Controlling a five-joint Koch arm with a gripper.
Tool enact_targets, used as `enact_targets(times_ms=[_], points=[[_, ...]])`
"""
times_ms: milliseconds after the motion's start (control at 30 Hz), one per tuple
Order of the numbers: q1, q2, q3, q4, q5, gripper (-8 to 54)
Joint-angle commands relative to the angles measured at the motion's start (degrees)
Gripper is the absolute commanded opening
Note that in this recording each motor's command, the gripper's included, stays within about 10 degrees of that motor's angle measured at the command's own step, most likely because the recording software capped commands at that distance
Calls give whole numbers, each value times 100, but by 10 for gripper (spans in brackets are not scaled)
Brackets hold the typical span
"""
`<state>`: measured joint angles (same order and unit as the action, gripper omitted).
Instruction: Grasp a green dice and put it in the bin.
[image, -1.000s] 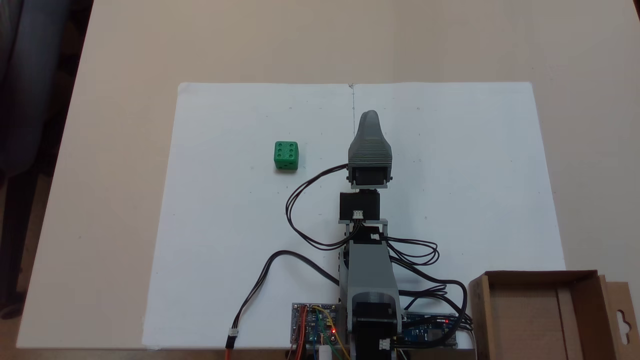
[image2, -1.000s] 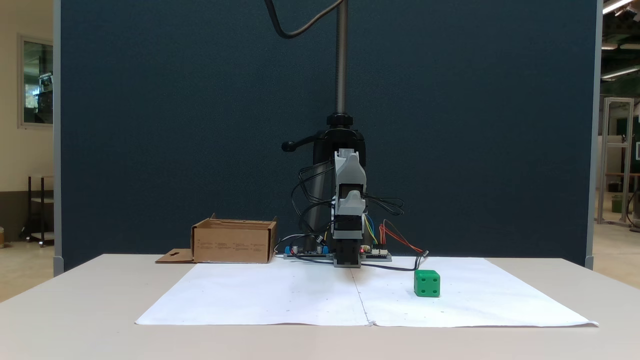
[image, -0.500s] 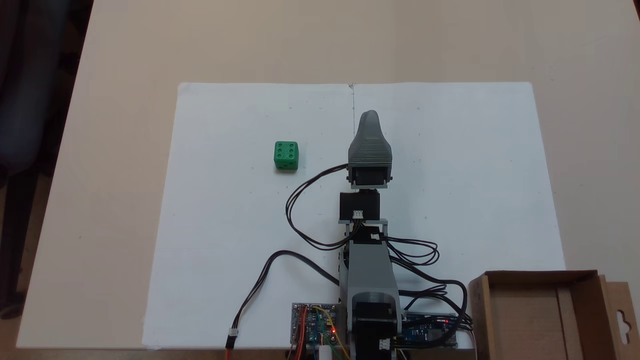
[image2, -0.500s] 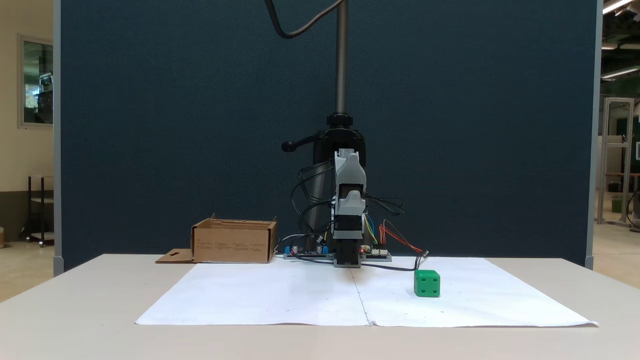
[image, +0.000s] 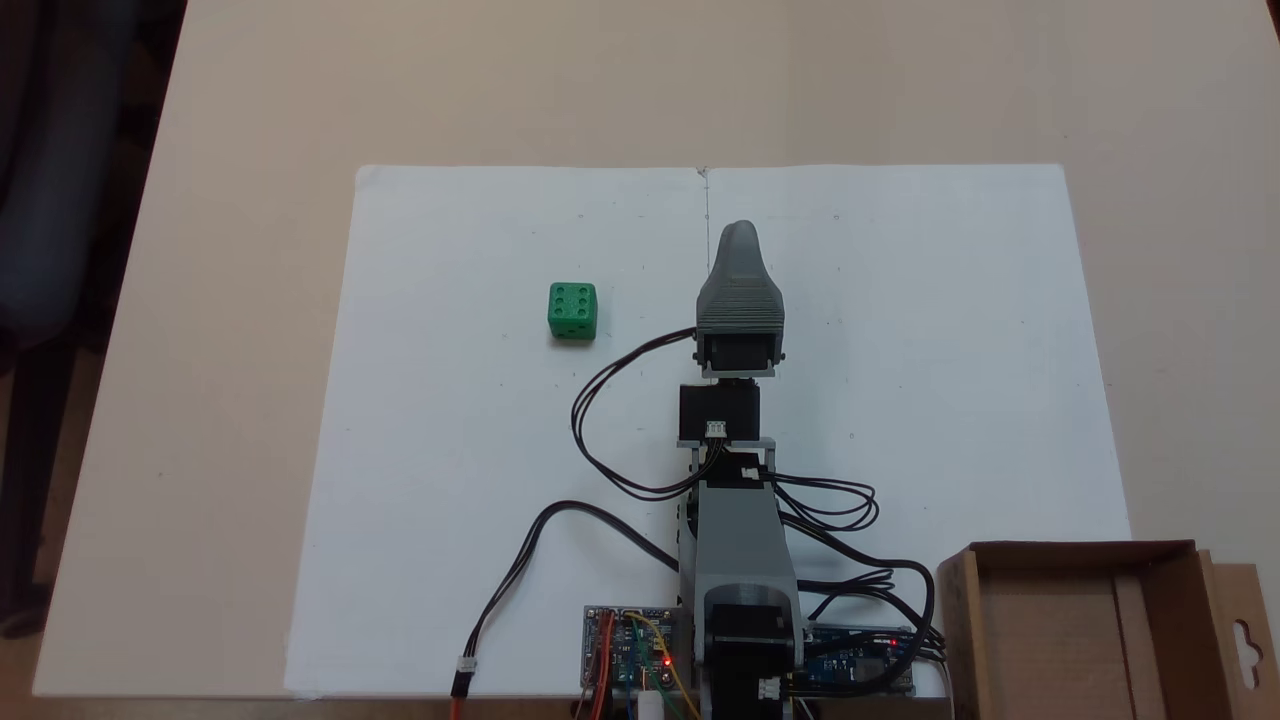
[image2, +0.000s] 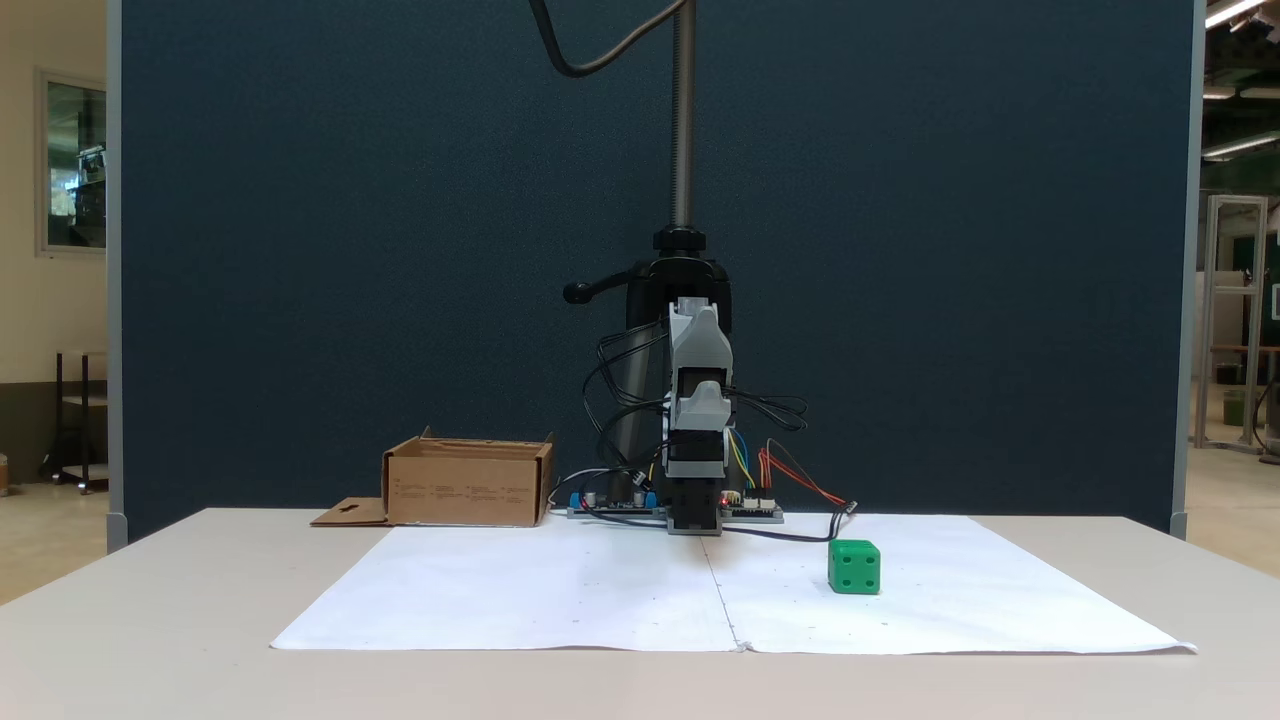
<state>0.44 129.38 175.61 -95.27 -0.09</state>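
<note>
Dice (image: 572, 311) sits alone on the white paper (image: 450, 450), 6 pips up in a fixed view, well apart from the gripper (image: 740, 235) and across the sheet from the bin (image: 1080, 553) beside the arm's base. The arm is folded over the paper's centre line, and whether the jaws are parted or closed I cannot tell, since they lie one behind the other. Judging by this, the reach has not begun: the next move calls for swinging toward the dice, opening wide enough to straddle it and lowering over it.

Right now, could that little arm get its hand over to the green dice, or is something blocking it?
Probably yes. The green dice sits alone on the white paper, off to the left of the hand in the view from above, with bare paper between them. The black cables loop nearer the base.
</note>
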Motion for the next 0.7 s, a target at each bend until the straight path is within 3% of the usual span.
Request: enact_targets(times_ms=[0,200,667], points=[[88,624,378,-158,149,438],[70,615,167,527,62,430],[0,598,-2391,6045,97,432]])
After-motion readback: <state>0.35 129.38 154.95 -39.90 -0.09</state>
